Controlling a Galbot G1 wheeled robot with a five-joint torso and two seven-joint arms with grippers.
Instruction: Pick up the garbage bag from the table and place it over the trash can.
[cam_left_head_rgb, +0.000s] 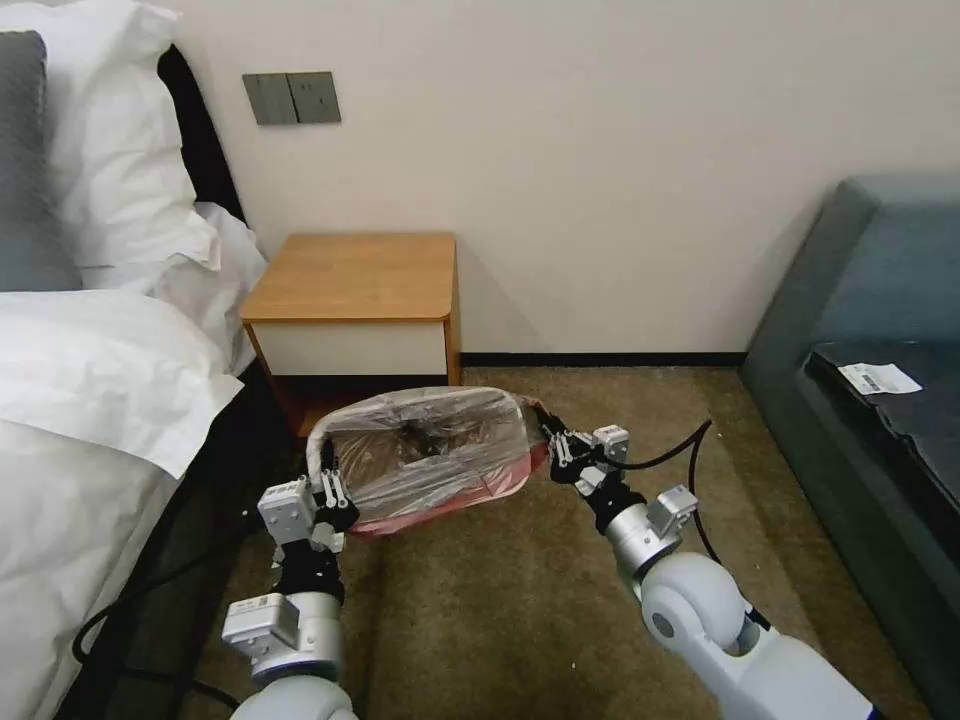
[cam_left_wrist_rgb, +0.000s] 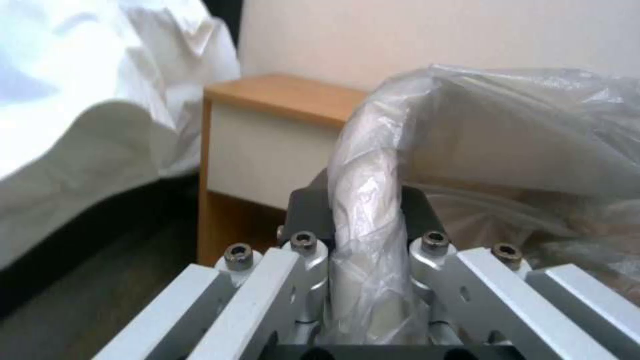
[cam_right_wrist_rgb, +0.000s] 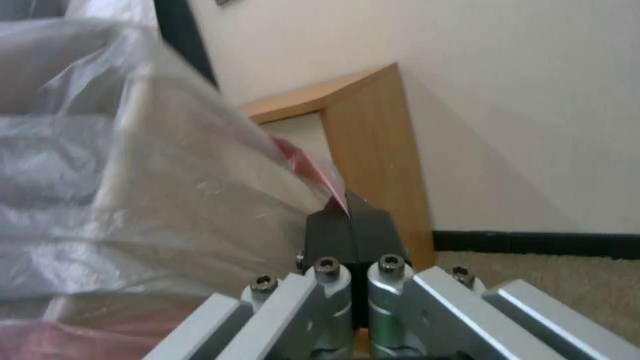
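Garbage bag (cam_left_head_rgb: 440, 455) stretched over the trash can (cam_left_head_rgb: 330, 425), held at both ends.

Transparent greyish plastic drapes across the can's rolled rim on the carpet (cam_left_head_rgb: 520, 620), just in front of the table (cam_left_head_rgb: 355, 275), whose top is bare; the red band shows along the near lower edge and at the right corner. The left gripper (cam_left_head_rgb: 335, 500) sits at the can's left near corner, its fingers closed around the plastic-covered rim, as the left wrist view confirms. The right gripper (cam_left_head_rgb: 553, 447) is at the right end, fingers pressed together on the red corner of the bag mouth. A white-sheeted bed (cam_left_head_rgb: 90, 400) lies to the left.
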